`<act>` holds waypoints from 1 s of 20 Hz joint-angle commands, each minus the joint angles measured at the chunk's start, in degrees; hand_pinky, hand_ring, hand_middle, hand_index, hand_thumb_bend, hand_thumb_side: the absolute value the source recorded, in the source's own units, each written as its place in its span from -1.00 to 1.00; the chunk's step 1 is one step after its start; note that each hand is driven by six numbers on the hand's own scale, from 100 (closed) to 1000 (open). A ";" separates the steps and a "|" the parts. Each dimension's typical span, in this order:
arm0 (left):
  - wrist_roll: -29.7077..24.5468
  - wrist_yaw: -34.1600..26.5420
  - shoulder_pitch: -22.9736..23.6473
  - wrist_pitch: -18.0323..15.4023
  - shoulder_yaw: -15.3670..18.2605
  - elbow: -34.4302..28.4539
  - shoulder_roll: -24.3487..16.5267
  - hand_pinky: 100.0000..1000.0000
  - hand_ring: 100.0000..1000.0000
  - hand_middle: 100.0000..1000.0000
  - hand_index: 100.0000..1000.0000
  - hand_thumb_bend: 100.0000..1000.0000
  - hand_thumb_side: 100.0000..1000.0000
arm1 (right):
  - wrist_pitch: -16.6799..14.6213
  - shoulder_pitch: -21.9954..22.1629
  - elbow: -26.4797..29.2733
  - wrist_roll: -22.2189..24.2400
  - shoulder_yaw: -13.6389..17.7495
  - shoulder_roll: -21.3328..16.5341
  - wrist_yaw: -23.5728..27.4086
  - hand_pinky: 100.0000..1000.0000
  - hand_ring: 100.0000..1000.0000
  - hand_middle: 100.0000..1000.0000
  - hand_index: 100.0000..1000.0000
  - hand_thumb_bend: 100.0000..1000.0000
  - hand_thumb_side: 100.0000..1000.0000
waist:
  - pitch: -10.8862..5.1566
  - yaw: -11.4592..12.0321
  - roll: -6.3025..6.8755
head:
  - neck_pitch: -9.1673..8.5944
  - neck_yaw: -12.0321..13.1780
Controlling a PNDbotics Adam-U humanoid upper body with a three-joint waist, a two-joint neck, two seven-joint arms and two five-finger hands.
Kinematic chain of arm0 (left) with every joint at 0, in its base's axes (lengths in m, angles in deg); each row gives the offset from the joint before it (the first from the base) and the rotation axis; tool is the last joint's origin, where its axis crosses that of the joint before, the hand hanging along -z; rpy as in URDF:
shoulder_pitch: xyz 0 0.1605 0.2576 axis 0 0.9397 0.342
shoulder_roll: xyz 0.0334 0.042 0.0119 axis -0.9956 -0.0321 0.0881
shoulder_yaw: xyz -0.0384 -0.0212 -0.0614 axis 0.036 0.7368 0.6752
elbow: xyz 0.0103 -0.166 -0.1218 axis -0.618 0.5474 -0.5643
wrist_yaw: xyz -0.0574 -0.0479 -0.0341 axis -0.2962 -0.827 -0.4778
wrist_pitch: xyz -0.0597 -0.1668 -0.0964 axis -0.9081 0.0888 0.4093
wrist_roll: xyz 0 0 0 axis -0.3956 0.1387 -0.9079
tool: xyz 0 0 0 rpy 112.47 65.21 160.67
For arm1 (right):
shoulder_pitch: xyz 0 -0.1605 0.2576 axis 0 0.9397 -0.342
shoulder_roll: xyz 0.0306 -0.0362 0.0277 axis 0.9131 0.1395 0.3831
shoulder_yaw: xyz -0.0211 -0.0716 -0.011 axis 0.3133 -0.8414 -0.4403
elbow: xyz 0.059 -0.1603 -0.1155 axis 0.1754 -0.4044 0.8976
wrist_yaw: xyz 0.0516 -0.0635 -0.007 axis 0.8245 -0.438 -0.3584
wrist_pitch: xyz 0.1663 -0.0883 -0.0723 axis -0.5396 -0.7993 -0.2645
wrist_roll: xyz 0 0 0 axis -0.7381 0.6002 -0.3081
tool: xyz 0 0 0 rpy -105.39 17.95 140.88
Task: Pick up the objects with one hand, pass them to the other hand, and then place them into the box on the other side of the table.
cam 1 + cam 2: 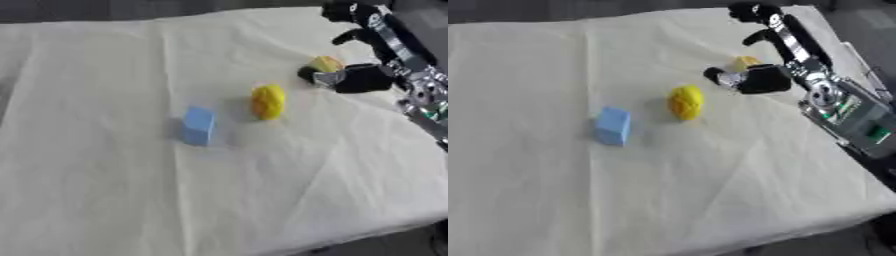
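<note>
A light blue block (612,126) stands on the cream cloth near the middle left. To its right lies a yellow, lemon-like object (685,102). Further right and back, a smaller yellow-orange round object (744,62) rests on the cloth. My right hand (765,79) reaches in from the right edge and hovers well above the table, nearer the camera than this small object. Its thumb is high above the table and only overlaps the object in view, while the fingers (752,12) stretch out well clear of it, so the hand is open and does not close on it. My left hand shows in neither view.
The cream cloth (667,190) covers the whole table and is creased; its front edge drops off at the lower right. My right forearm (842,112) lies along the right edge. No box shows in either view.
</note>
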 commanded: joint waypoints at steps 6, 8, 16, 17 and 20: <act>0.71 -0.87 -0.44 0.95 1.97 0.26 -7.50 0.36 0.56 0.46 0.64 -0.80 0.34 | 6.68 -4.29 0.83 6.04 -4.51 0.03 -4.16 0.39 0.75 0.57 0.67 0.04 -0.83 | -2.03 0.31 -1.01 | -0.09 0.19; 0.14 -0.91 -0.69 1.83 1.67 0.65 -9.52 0.37 0.56 0.46 0.64 -0.81 0.33 | 8.41 -5.72 0.83 7.73 -6.01 0.57 -4.91 0.39 0.75 0.57 0.66 0.04 -0.83 | -2.19 0.61 -1.27 | -0.09 0.13; -3.97 -0.46 -3.98 5.42 -1.27 0.78 -14.74 0.39 0.56 0.46 0.65 -0.84 0.26 | 14.10 -10.83 0.83 14.12 -10.04 4.26 -6.99 0.41 0.76 0.58 0.68 0.06 -0.82 | -2.98 3.51 -2.44 | -0.09 -0.92; -4.56 -0.36 -4.50 5.86 -1.65 0.76 -15.07 0.39 0.56 0.46 0.65 -0.84 0.26 | 14.45 -11.14 0.83 14.53 -10.16 4.46 -7.30 0.41 0.76 0.58 0.69 0.07 -0.82 | -3.05 3.93 -2.48 | -0.09 -1.12; -6.42 -0.11 -6.22 7.23 -3.08 0.79 -16.12 0.39 0.56 0.47 0.65 -0.85 0.23 | 15.87 -11.82 0.83 15.31 -10.55 5.10 -7.91 0.40 0.76 0.58 0.69 0.08 -0.82 | -3.19 5.56 -2.48 | -0.09 -2.32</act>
